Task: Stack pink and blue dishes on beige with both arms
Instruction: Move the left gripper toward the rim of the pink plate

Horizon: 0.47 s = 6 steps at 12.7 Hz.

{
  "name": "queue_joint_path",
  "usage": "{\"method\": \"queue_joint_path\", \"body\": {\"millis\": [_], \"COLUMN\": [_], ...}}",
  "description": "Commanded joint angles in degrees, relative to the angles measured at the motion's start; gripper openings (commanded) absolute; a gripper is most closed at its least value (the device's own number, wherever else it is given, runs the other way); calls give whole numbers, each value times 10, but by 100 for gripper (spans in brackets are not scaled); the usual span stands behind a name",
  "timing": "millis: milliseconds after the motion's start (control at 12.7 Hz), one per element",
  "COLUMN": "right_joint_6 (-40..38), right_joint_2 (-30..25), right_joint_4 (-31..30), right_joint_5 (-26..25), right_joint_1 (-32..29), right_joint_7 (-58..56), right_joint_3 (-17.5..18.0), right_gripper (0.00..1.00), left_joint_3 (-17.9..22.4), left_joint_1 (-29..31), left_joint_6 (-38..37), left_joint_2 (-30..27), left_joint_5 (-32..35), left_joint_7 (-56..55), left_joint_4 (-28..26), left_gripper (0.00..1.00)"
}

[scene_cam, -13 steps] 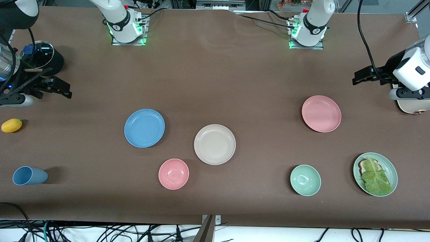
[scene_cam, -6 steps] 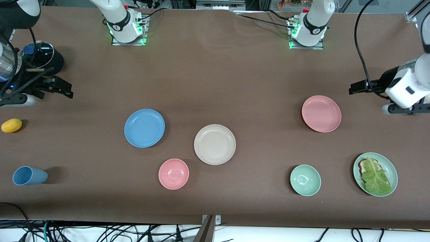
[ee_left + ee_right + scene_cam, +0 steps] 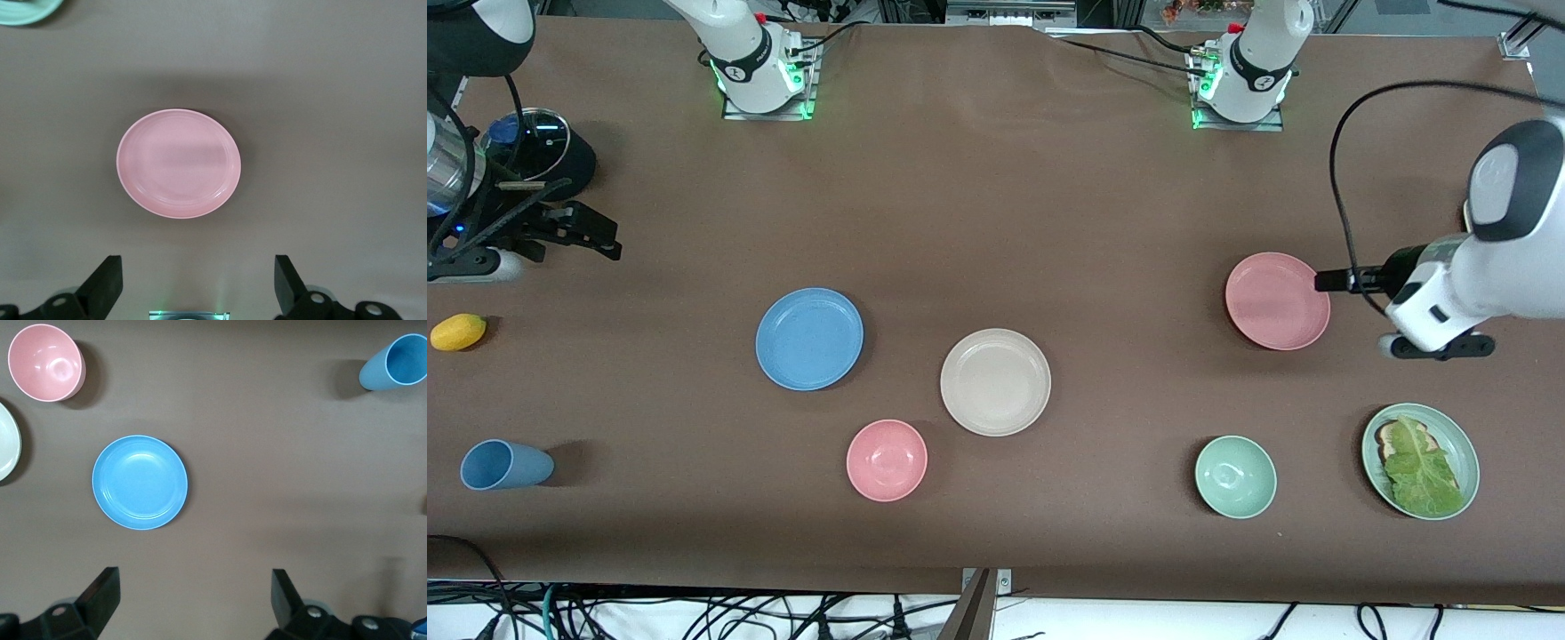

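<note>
The salmon pink plate (image 3: 1278, 300) lies toward the left arm's end of the table, and fills the middle of the left wrist view (image 3: 179, 163). My left gripper (image 3: 1327, 281) hangs open and empty by that plate's rim, its fingers (image 3: 107, 283) wide apart. The light blue plate (image 3: 809, 339) lies toward the right arm's end and shows in the right wrist view (image 3: 140, 482). The beige plate (image 3: 995, 382) sits mid-table, bare. My right gripper (image 3: 591, 238) is open and empty over the table's end, well apart from the blue plate.
A pink bowl (image 3: 887, 460) lies nearer the camera than the beige plate. A pale green bowl (image 3: 1235, 476) and a green oval plate with lettuce (image 3: 1420, 460) sit nearer the camera than the pink plate. A blue cup (image 3: 505, 465) and a yellow fruit (image 3: 458, 332) lie at the right arm's end.
The left arm has swung in from the table's end, bringing its gripper to the pink plate's rim. The right arm has hardly moved. No dish has shifted.
</note>
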Motion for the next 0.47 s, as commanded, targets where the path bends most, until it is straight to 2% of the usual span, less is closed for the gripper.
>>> {"method": "queue_joint_path", "body": {"millis": [0, 157, 236, 393], "right_joint_6": [2, 3, 2, 2], "right_joint_2": [-8, -8, -8, -8], "right_joint_4": [-7, -7, -7, -7], "right_joint_5": [10, 9, 9, 9], "right_joint_1": [-2, -2, -2, -2], "right_joint_7": [3, 3, 3, 4], "right_joint_3": [2, 2, 2, 2], "right_gripper": [100, 100, 100, 100], "left_joint_3": [-3, 1, -2, -1], "left_joint_1": [0, 14, 47, 83], "left_joint_6": [-5, 1, 35, 76], "left_joint_2": [27, 48, 56, 62], "left_joint_5": [11, 3, -12, -67], "left_joint_7": [3, 6, 20, 128], "left_joint_4": [23, 22, 12, -22], "left_gripper": [100, 100, 100, 100]}}
